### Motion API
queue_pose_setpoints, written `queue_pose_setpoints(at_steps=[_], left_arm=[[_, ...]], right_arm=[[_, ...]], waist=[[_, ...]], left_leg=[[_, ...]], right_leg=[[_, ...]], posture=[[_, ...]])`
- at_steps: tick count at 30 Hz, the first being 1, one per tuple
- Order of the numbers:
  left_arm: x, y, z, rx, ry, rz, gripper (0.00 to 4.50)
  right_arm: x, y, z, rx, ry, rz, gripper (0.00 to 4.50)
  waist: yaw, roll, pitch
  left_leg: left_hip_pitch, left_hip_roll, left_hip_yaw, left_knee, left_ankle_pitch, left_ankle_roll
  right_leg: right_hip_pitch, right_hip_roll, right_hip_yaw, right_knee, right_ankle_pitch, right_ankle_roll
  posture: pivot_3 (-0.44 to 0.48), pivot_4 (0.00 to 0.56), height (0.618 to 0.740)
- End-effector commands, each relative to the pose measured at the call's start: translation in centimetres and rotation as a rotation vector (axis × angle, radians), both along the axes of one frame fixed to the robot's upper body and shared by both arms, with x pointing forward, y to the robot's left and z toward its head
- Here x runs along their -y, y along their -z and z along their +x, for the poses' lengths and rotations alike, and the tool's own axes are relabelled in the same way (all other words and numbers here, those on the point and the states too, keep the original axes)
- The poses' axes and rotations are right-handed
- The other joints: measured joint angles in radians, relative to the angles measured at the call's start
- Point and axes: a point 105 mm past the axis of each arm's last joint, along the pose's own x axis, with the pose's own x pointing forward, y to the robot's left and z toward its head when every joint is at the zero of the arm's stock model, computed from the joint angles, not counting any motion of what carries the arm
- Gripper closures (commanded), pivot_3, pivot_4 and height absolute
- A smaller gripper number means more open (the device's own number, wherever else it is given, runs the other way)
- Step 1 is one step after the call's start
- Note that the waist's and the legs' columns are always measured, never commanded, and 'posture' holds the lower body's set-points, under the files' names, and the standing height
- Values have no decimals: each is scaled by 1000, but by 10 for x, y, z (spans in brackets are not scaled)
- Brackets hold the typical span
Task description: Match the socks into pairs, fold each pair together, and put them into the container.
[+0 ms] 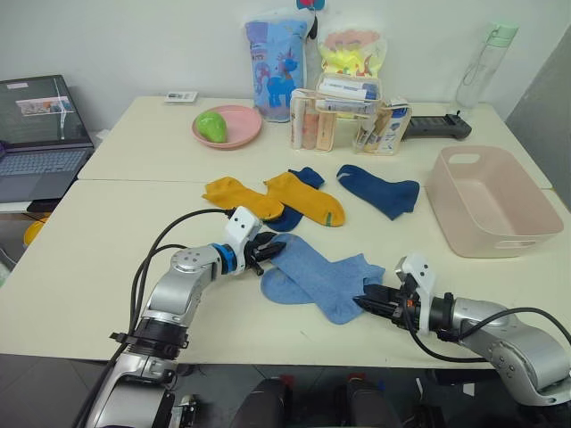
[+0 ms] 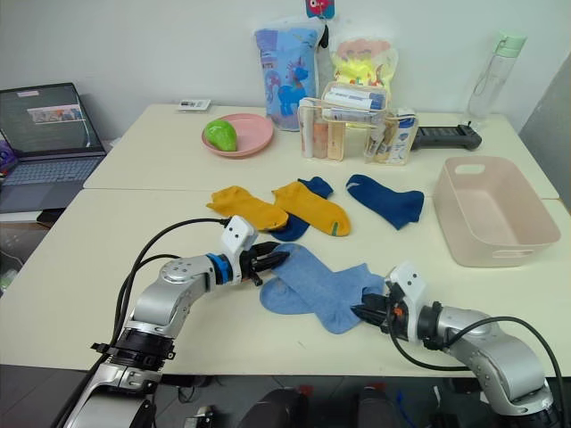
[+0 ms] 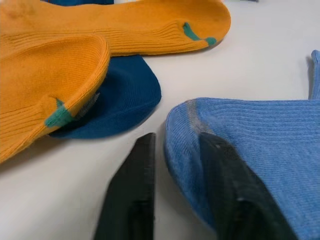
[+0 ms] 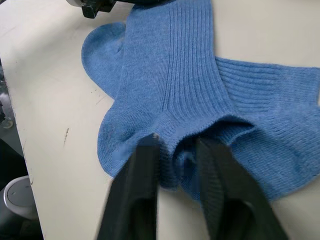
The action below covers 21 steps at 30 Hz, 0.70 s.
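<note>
1. The two light blue socks [image 1: 323, 281] lay stacked one on the other near the front edge of the desk [image 1: 80, 259], between the two arms; they looked already matched, which is likely why both arms worked at them together
2. The left end effector [image 1: 270, 252] sat at the toe end of the pair, its two black fingers [image 3: 131, 192] parted with the sock's rounded edge between them, not yet pinched; I judge it was set there to lift that end for the fold
3. The right end effector [image 1: 368, 301] met the cuff end, one finger [image 4: 219, 192] slipped into the opening of the cuff and the other outside it, so it appeared to be closing on the knit, though not yet gripping it
4. Behind them the two yellow socks [image 1: 272, 197] lay side by side and overlapping, with one navy sock [image 1: 297, 203] partly tucked beneath them; the other navy sock [image 1: 379, 190] lay apart toward the right, so those pairs were still unsorted
5. The pink tub [image 1: 489, 201] stood open on the right side of the desk, close to the right arm and with no socks in it
6. Further back stood a pink plate [image 1: 234, 132] bearing a green fruit, a clear box of tubes [image 1: 332, 116], two printed bags, a bottle and a laptop [image 1: 40, 134]; the printing on the tubes and bags was too small to read
</note>
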Motion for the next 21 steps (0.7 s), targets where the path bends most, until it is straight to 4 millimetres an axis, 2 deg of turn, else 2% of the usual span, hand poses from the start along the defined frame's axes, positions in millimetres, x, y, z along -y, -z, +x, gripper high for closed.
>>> queue_pose_setpoints(at_steps=[1,16,21], left_arm=[[3,-9,0,35,15,-14,4477],[-10,-13,-13,19,-39,-65,4477],[-15,-19,-30,-1,-45,-127,4477]], right_arm=[[1,-6,1,30,-11,5,4500],[11,-12,11,57,-18,-39,4500],[18,-17,20,82,-50,-86,4500]], waist=[[0,0,0],[0,0,0],[-5,0,0]], left_leg=[[0,0,0,0,0,0],[0,0,0,0,0,0],[0,0,0,0,0,0]], right_leg=[[0,0,0,0,0,0],[0,0,0,0,0,0],[0,0,0,0,0,0]], posture=[[0,150,740],[0,150,740],[0,150,740]])
